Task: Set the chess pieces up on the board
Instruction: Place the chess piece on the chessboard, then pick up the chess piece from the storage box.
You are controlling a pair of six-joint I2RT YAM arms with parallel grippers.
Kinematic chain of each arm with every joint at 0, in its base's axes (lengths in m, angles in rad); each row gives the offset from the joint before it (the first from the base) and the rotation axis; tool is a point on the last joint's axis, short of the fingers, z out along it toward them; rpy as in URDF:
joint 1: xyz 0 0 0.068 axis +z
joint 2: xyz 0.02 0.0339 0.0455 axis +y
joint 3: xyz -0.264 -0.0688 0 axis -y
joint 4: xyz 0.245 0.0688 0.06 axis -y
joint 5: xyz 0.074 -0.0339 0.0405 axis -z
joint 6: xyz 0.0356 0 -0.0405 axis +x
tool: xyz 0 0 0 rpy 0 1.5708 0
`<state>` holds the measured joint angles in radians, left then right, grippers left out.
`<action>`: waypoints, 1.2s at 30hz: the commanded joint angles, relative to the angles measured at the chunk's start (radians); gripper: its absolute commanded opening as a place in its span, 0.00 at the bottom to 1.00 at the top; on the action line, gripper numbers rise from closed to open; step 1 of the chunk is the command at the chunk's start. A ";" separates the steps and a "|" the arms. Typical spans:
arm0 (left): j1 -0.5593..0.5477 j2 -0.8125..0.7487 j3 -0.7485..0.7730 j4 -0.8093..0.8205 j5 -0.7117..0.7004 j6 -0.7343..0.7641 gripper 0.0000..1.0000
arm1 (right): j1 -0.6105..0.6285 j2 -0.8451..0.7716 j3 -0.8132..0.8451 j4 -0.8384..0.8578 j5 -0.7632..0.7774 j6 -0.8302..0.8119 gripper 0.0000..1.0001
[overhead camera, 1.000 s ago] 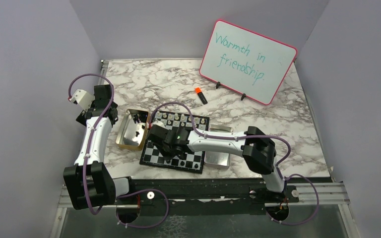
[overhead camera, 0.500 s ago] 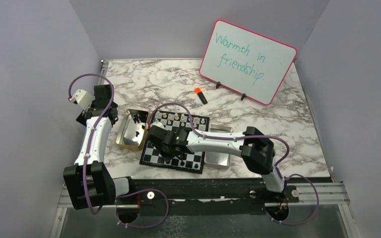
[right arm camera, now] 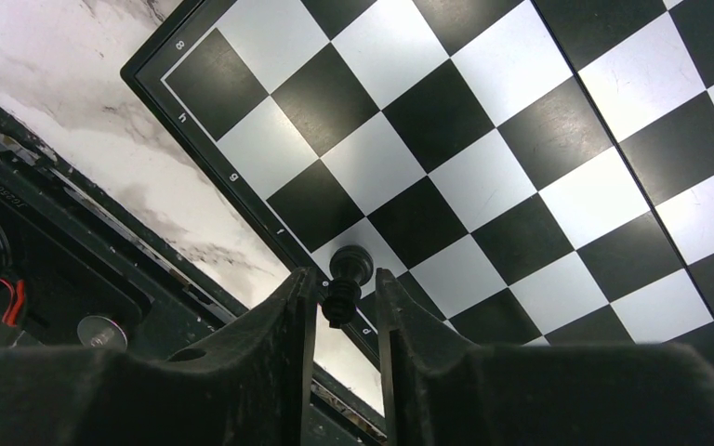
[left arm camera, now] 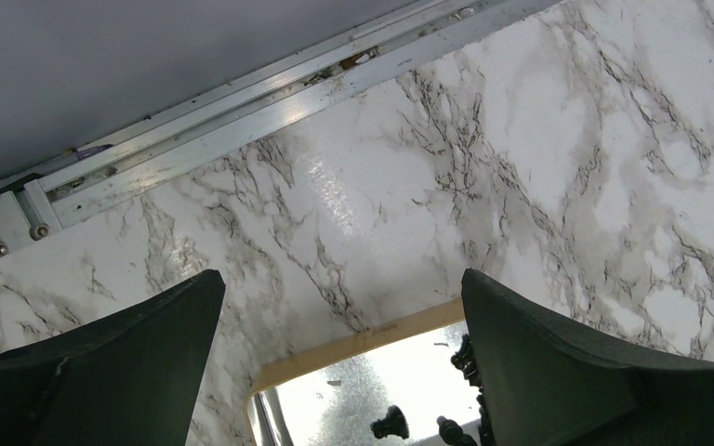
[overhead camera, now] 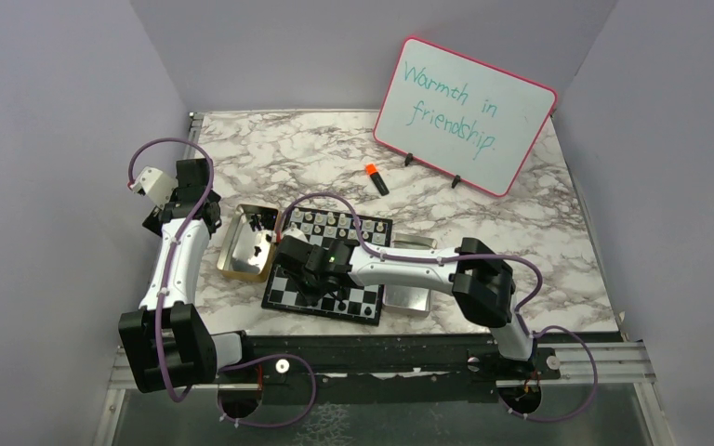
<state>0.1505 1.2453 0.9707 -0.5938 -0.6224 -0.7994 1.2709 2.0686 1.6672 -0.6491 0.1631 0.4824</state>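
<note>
The board (overhead camera: 284,288) lies mid-table, and pale chess pieces (overhead camera: 330,221) line its far rows. In the right wrist view a black piece (right arm camera: 346,279) rests with its base on a pale square at the rim of the board (right arm camera: 446,121). My right gripper (right arm camera: 345,288) straddles the piece, open, with a slim gap on each side. From above, the right gripper (overhead camera: 309,279) hovers over the board's near left part. My left gripper (left arm camera: 342,283) is wide open and holds nothing. It hangs to the left of the gold tray (left arm camera: 363,342), which holds black pieces (left arm camera: 390,424).
The gold tray (overhead camera: 232,265) sits left of the board and a silver tray (overhead camera: 409,297) sits to its right. An orange-capped marker (overhead camera: 376,178) and a pink-framed whiteboard (overhead camera: 465,111) are at the back. A metal rail (left arm camera: 242,102) runs along the table's edge.
The right gripper's jaws have parted from the black piece, which now stands free on the board. The left arm has not moved.
</note>
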 commanded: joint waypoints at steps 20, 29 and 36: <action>-0.030 -0.114 -0.119 0.236 0.605 0.334 0.88 | 0.012 -0.381 -0.233 0.147 0.122 0.014 0.84; -0.031 -0.021 -0.100 0.194 0.721 0.439 0.62 | 0.012 -0.607 -0.438 0.270 0.184 0.020 1.00; -0.036 0.024 -0.119 0.053 0.699 0.505 0.52 | 0.012 -0.669 -0.489 0.273 0.200 0.013 1.00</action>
<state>0.1223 1.2667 0.8604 -0.4587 0.0517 -0.3542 1.2755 1.4502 1.2095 -0.4191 0.3157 0.4957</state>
